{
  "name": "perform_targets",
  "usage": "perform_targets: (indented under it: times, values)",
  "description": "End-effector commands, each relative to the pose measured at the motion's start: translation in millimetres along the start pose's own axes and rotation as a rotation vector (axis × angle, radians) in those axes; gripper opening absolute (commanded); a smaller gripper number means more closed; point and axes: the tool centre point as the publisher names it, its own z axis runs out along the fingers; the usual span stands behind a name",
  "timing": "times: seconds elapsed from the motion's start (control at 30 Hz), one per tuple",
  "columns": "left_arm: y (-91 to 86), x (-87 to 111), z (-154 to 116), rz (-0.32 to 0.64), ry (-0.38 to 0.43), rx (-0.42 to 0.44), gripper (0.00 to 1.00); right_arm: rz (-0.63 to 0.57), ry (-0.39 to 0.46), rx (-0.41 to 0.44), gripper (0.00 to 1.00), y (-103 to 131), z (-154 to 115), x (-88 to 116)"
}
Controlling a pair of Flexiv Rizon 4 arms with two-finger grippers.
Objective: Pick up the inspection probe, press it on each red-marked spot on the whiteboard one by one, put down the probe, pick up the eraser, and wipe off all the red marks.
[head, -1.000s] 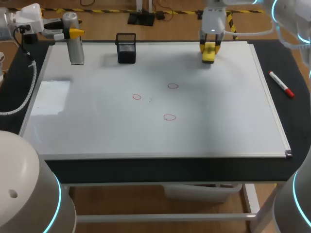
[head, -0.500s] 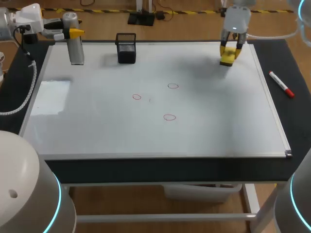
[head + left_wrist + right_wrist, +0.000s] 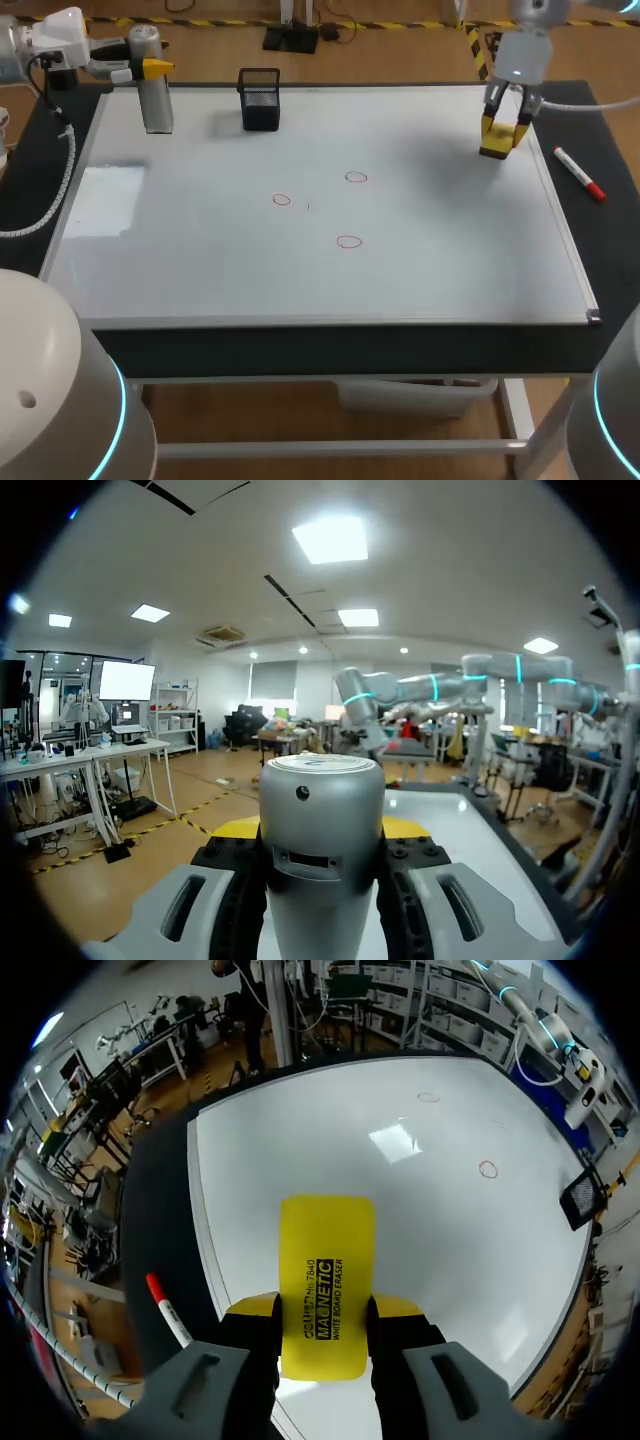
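The yellow block eraser (image 3: pixel 498 137) has travelled rightward along the far side of the whiteboard (image 3: pixel 200 260) and is now near its right edge, pinched in the right end effector (image 3: pixel 322 1312). Three red circle marks (image 3: pixel 348 241) sit mid-board, well apart from it. The left end effector (image 3: pixel 150 68) clamps the silver cylindrical inspection probe (image 3: pixel 157 105) upright at the far left corner, near a black mesh cup (image 3: pixel 260 99). A red-capped white marker (image 3: pixel 580 174) lies on the dark surface (image 3: pixel 600 250) beside the board.
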Motion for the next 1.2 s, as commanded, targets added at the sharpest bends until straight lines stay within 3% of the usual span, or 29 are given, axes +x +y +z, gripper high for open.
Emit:
perform_targets:
  times: [0.03, 0.43, 1.2]
  values:
    - [-1.3, 1.1, 0.4, 0.002, -0.004, 0.0, 0.0, 0.013, -0.003, 0.594, 0.0, 22.4, -1.6, 9.7]
    - [-1.3, 1.1, 0.4, 0.002, -0.004, 0.0, 0.0, 0.08, -0.02, 0.6, 0.0, 20.7, 1.1, 12.1]
    - [-1.3, 1.1, 0.4, 0.002, -0.004, 0.0, 0.0, 0.08, -0.02, 0.6, 0.0, 20.7, 1.1, 12.1]
